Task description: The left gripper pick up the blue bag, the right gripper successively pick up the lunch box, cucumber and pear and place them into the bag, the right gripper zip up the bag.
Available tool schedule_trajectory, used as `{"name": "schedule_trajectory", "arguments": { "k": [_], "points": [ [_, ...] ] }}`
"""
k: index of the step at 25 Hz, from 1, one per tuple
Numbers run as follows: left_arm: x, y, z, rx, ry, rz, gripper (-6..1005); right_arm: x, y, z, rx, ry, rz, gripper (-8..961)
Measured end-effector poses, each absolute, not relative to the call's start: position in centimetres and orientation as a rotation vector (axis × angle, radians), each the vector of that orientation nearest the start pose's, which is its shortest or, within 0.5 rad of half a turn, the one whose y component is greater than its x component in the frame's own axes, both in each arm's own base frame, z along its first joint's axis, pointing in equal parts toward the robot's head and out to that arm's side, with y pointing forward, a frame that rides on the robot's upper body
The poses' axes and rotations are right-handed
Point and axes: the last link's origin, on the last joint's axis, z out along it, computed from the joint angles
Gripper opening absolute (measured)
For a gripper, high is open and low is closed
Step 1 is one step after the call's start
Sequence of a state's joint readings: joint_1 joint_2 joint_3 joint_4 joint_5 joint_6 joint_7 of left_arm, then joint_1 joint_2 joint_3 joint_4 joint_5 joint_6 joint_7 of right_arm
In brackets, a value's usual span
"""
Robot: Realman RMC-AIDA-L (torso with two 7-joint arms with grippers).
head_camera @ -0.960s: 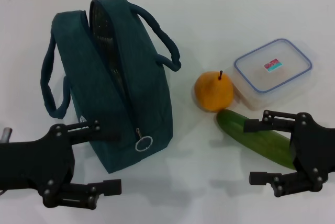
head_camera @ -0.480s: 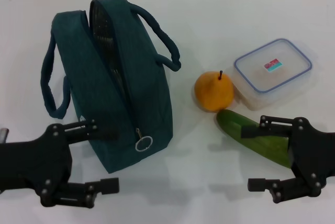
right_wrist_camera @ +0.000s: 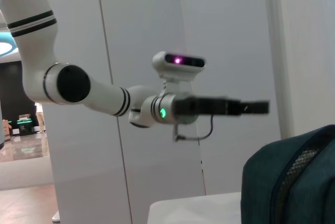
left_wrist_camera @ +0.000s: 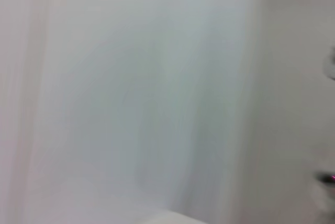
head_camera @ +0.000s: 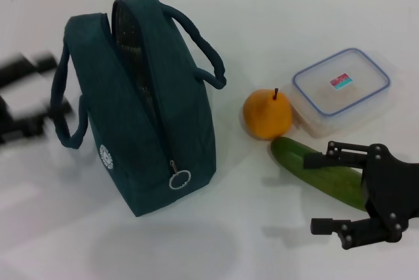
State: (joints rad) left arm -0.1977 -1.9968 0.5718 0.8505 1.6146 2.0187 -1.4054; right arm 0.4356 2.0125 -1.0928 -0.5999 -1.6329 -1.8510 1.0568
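1. While the black two-fingered right gripper (head_camera: 337, 191) hangs spread and empty nearest the camera, right of the dark teal fabric blue bag (head_camera: 141, 110), its partner is closer to the bag.
2. Blurred at the bag's left handle, the left gripper (head_camera: 26, 97) shows no readable finger state.
3. Beyond the right gripper, all right of the bag, lie the smooth green cucumber (head_camera: 321, 172), orange-yellow pear (head_camera: 267, 114) and clear plastic lunch box (head_camera: 341, 90).

The right gripper (head_camera: 330, 192) is black, with two thin fingers and small round screws. The left arm (right_wrist_camera: 89, 90) is white with black rings, and a green light shines near its wrist

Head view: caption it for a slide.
Open teal fabric bag stands left of orange pear, green cucumber and clear lidded box; right hand open.
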Motion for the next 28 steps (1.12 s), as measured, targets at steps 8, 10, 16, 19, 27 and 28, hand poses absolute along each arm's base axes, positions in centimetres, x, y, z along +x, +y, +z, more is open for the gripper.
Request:
{"name": "schedule_trajectory", "arguments": {
  "k": [8,10,16,19,27,28],
  "points": [
    [-31.2,27.3,15.4,-2.269,-0.865,-1.066,807,23.6,27.2,-0.5,-2.973,0.059,1.051,848],
    [-31.2,28.2,15.5,-2.273,-0.975,-1.012,802,23.6,27.2,-0.6,-2.969,0.054,1.046,848],
    [-30.4,29.8,15.8,-2.286,-1.337,-0.822,789,23.9,27.4,-0.6,-2.957,0.055,1.027,847],
    [-29.4,30.0,15.4,-2.287,-1.457,-0.762,783,24.0,27.5,-0.6,-2.950,0.048,1.016,847],
    [-26.7,30.9,14.0,-2.278,-1.689,-0.700,766,24.2,27.9,-0.7,-2.933,0.054,0.981,846],
    [-26.1,31.1,13.8,-2.288,-1.694,-0.684,764,24.2,28.0,-0.7,-2.930,0.056,0.975,846]
  ]
}}
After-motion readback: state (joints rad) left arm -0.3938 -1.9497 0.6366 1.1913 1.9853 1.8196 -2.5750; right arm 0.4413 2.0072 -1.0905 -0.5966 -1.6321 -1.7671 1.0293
